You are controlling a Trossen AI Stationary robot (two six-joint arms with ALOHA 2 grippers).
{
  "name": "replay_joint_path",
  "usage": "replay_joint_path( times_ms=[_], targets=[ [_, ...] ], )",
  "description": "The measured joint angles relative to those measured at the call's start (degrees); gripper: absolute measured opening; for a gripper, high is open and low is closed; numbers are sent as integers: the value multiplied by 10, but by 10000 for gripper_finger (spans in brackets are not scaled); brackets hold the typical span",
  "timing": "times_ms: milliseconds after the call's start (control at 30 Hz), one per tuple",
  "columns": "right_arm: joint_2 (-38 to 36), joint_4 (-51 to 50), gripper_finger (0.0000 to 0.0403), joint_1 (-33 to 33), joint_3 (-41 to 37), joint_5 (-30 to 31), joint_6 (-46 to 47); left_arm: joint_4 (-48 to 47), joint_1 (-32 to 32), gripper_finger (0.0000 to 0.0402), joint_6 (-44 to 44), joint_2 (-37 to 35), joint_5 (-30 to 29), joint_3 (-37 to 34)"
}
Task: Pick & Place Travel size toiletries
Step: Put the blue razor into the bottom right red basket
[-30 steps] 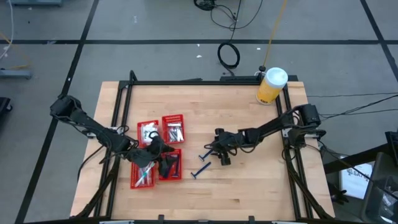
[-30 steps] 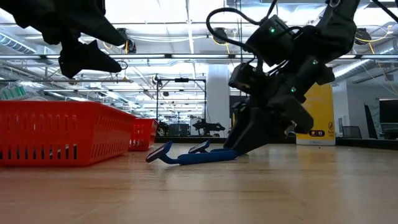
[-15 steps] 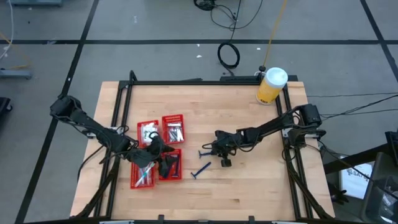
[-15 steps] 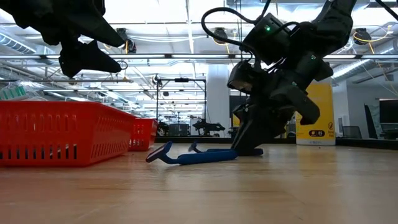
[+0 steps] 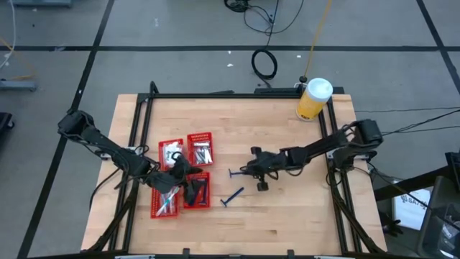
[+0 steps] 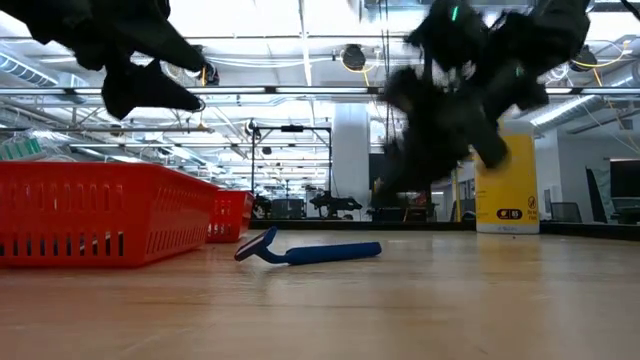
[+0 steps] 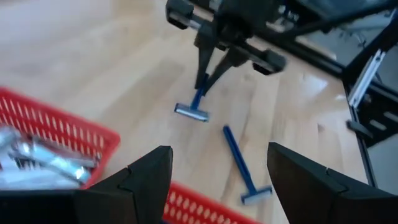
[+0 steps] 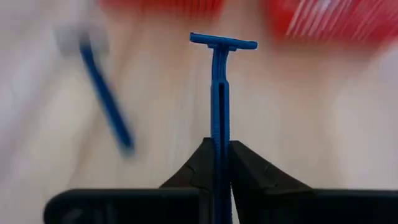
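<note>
My right gripper (image 5: 249, 173) is shut on a dark blue razor (image 8: 218, 93) near the middle of the table, right of the red baskets (image 5: 183, 176). The razor's head (image 8: 222, 42) points away from the fingers toward the baskets. A second blue razor (image 5: 231, 196) lies flat on the wood nearer the front edge, also seen as the razor (image 7: 239, 165) and the razor (image 6: 300, 252). My left gripper (image 7: 217, 186) hangs open above the baskets, with nothing between its fingers. The baskets hold silver tubes (image 7: 43, 158) and other small items. My right gripper pinches the razor's handle (image 8: 218, 134) between its two fingers (image 8: 199, 168), at the end away from the head. The fingers come slanting down from the table's right and lie along the handle. The razor is lifted off the wood, head (image 7: 191, 112) lowest.
A yellow jar with a white lid (image 5: 313, 99) stands at the far right corner. A black frame (image 5: 237, 94) runs along the table's edges. Bare wood lies between the baskets and the right arm, and along the front edge.
My right gripper has shut on the far razor's handle and gone up with it, a little toward the table's right. That razor has come off the wood. The near razor has stayed where it lay.
</note>
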Motion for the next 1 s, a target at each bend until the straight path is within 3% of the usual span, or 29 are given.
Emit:
replay_joint_path(
  times_ms=[133,267,467,767,1000],
  targets=[
    [-45,94,20,15,-6,37,-25,49,1,257,59,2,-23,0],
    [-58,277,20,30,-34,44,-45,117,8,257,160,15,-24,0],
    [4,543,20,45,-67,46,-46,263,54,257,255,90,-19,0],
    [44,587,20,59,-66,77,-40,536,109,257,384,198,104,2],
    [46,596,20,64,-66,77,-49,557,123,257,412,202,109,3]
  ],
)
